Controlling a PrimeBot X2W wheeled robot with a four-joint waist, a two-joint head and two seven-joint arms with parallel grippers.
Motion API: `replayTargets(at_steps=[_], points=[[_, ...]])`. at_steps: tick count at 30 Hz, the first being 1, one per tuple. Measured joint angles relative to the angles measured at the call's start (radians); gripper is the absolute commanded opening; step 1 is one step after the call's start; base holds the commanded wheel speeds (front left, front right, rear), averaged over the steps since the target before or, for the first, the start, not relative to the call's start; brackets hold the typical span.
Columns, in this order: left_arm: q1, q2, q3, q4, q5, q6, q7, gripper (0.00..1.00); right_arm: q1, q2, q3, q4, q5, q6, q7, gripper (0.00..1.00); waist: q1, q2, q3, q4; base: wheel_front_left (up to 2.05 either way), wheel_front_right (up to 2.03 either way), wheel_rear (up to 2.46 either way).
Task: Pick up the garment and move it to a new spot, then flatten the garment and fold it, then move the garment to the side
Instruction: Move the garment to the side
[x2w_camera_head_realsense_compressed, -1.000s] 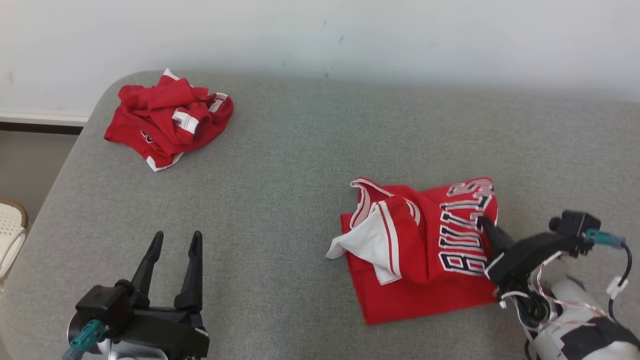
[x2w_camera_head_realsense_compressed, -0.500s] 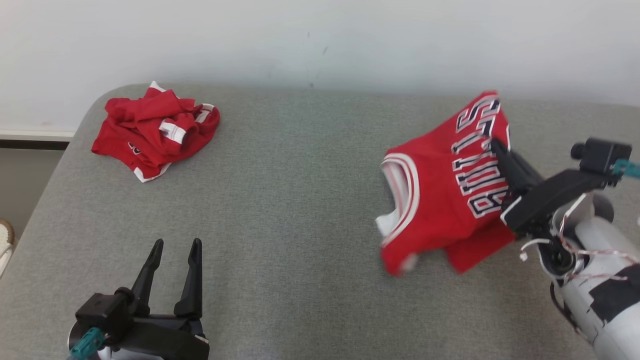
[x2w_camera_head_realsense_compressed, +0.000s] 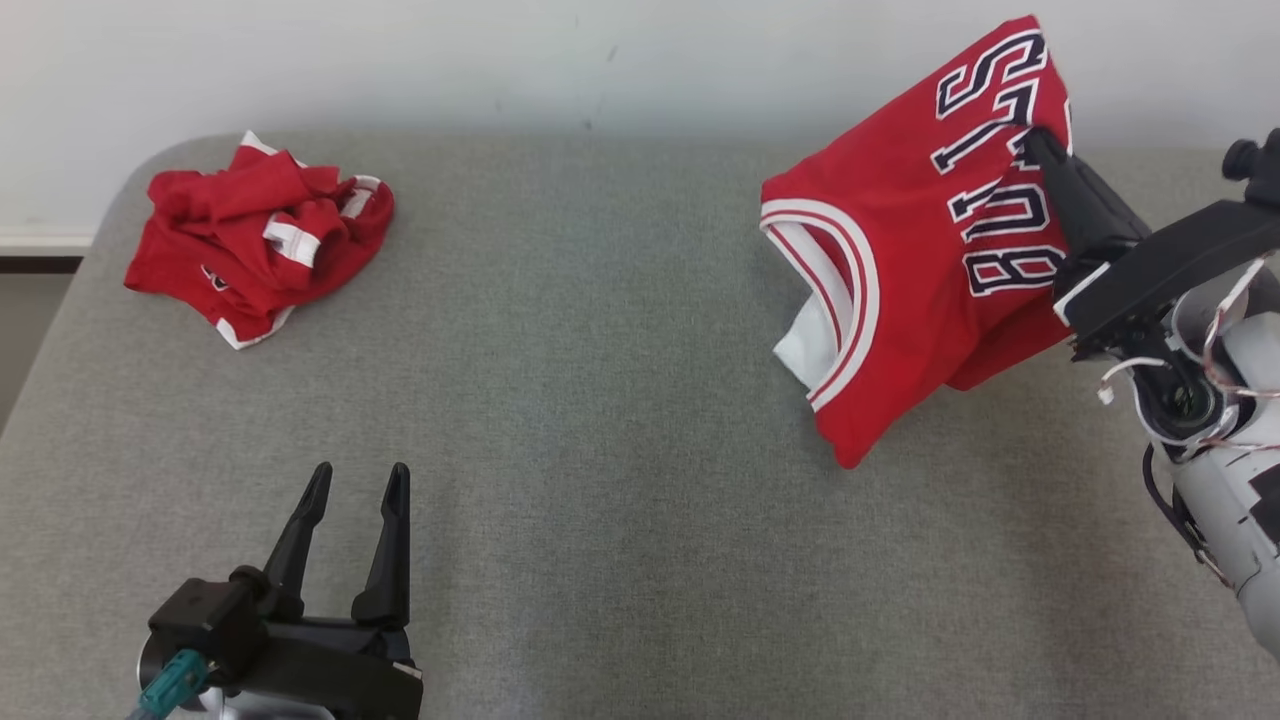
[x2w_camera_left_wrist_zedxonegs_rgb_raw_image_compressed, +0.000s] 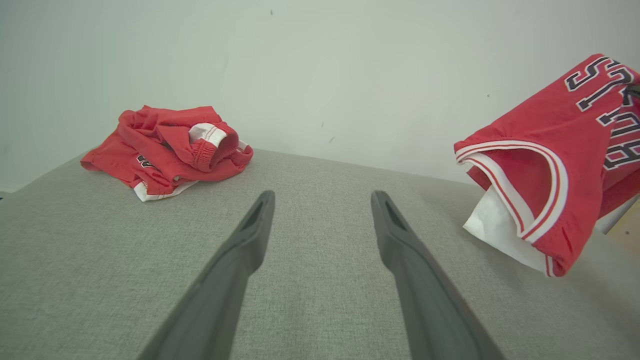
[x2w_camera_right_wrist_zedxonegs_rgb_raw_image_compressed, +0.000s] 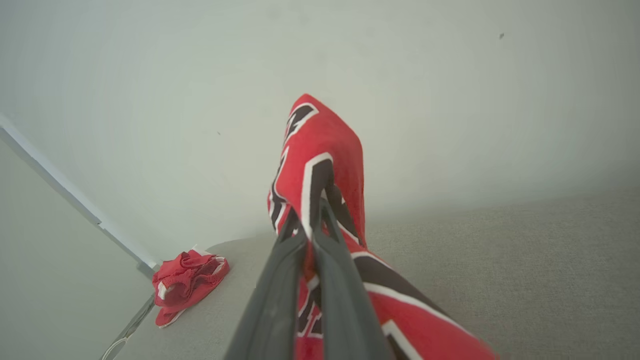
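Well apart: jersey (x2w_camera_head_realsense_compressed: 900, 300) and crumpled shorts (x2w_camera_head_realsense_compressed: 258, 238).

right gripper (x2w_camera_head_realsense_compressed: 1038, 142) tight, left gripper (x2w_camera_head_realsense_compressed: 361, 470) wide

The left gripper (x2w_camera_left_wrist_zedxonegs_rgb_raw_image_compressed: 322, 197) stands with its two long dark fingers (x2w_camera_left_wrist_zedxonegs_rgb_raw_image_compressed: 235, 265) spread well apart, nothing between them, above a grey fabric surface (x2w_camera_left_wrist_zedxonegs_rgb_raw_image_compressed: 75, 250). At the right edge a red jersey (x2w_camera_left_wrist_zedxonegs_rgb_raw_image_compressed: 530, 120) hangs in the air, its white-and-red trimmed opening facing the camera, a white inner layer showing below, dark letters on its upper part. Far left, a crumpled red garment (x2w_camera_left_wrist_zedxonegs_rgb_raw_image_compressed: 167, 150) with white trim lies on the surface before a pale wall (x2w_camera_left_wrist_zedxonegs_rgb_raw_image_compressed: 320, 75).
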Motion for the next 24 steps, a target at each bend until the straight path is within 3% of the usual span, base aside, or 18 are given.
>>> replayTargets(at_steps=[7,12,20,24], points=[[-0.013,0.015,-0.001,-0.023,0.006,-0.005,0.0,1.0,-0.021,-0.001,-0.088,0.043,0.146,0.0,0.029,0.0,0.0,0.0,0.062,-0.017,0.0,0.0,0.0],[-0.03,0.038,0.001,-0.046,0.009,-0.006,0.0,1.0,-0.021,-0.053,-0.146,0.122,0.193,0.0,0.053,0.0,0.0001,0.0,0.113,-0.032,0.0,0.0,0.0],[-0.075,0.052,-0.005,-0.093,0.01,-0.008,0.005,1.0,-0.046,-0.149,-0.165,0.244,0.178,0.0,0.073,0.0,0.0001,0.0001,0.207,-0.053,0.0,0.0,0.0],[-0.098,0.064,-0.005,-0.11,0.01,-0.008,0.013,1.0,-0.087,-0.161,-0.163,0.274,0.156,0.0,0.072,0.0,0.0,0.0001,0.258,-0.062,0.0,0.0,0.0]])
